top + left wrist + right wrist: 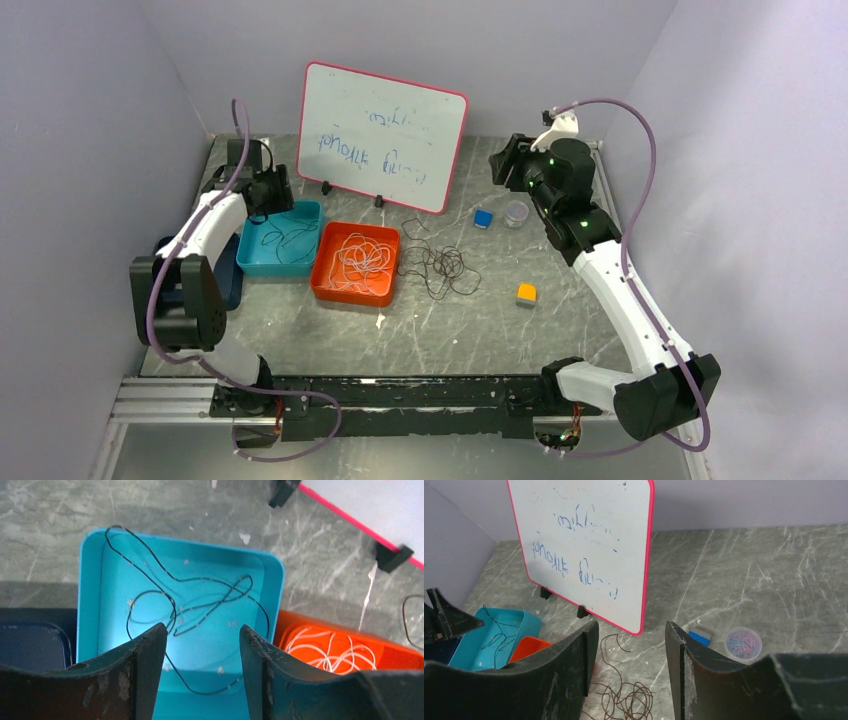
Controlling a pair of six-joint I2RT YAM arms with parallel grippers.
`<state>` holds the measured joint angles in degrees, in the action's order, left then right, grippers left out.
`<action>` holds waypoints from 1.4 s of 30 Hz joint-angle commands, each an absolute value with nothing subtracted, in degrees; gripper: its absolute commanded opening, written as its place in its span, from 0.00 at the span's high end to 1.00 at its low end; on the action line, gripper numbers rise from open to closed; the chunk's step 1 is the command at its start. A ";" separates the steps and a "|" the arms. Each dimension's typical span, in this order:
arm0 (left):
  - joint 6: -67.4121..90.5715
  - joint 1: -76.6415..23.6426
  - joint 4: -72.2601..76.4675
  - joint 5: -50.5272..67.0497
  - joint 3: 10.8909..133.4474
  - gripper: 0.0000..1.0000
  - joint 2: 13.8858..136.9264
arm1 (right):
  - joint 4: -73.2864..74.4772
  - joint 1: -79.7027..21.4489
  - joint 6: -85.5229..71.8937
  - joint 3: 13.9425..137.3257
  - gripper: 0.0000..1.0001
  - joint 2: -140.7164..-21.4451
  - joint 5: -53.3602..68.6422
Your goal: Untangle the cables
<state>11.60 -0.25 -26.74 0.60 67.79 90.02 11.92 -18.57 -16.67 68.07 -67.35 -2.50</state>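
Note:
A thin black cable (pixel 200 600) lies in loose loops in the teal tray (pixel 90 585), also seen from above (pixel 280 238). White cables (pixel 362 256) lie coiled in the orange tray (pixel 330 285); they show in the left wrist view (pixel 332 650). A dark brown cable (pixel 440 265) lies tangled on the table by the orange tray, also in the right wrist view (pixel 626 700). My left gripper (pixel 202 635) is open and empty above the teal tray. My right gripper (pixel 631 630) is open and empty, held high at the far right.
A pink-framed whiteboard (pixel 385 135) stands at the back. A blue block (pixel 484 218), a clear cup of paper clips (pixel 516 213) and an orange block (pixel 526 294) sit to the right. A dark blue tray (pixel 30 645) lies left of the teal one.

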 commanded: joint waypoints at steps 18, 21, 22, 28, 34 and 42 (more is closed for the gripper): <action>17.25 1.09 -16.65 -9.22 70.34 0.49 102.11 | 13.16 -18.82 -15.09 66.99 0.45 -66.75 -1.36; 17.40 1.14 -15.39 -8.35 70.82 0.50 103.67 | 13.35 -18.77 -14.88 66.84 0.45 -66.50 -1.70; 17.41 1.14 -15.53 -8.20 71.25 0.51 104.58 | 13.35 -18.78 -14.84 66.84 0.45 -66.46 -1.81; 16.63 1.19 -13.77 -8.56 71.82 0.63 106.52 | 13.33 -18.75 -14.83 66.32 0.44 -65.98 -1.85; 16.45 1.14 -14.58 -9.18 71.95 0.87 106.84 | 13.32 -18.81 -14.96 65.76 0.44 -65.46 -1.68; 18.23 1.11 -17.05 -6.18 68.18 0.93 104.25 | 12.92 -18.82 -15.20 64.89 0.44 -65.28 -1.30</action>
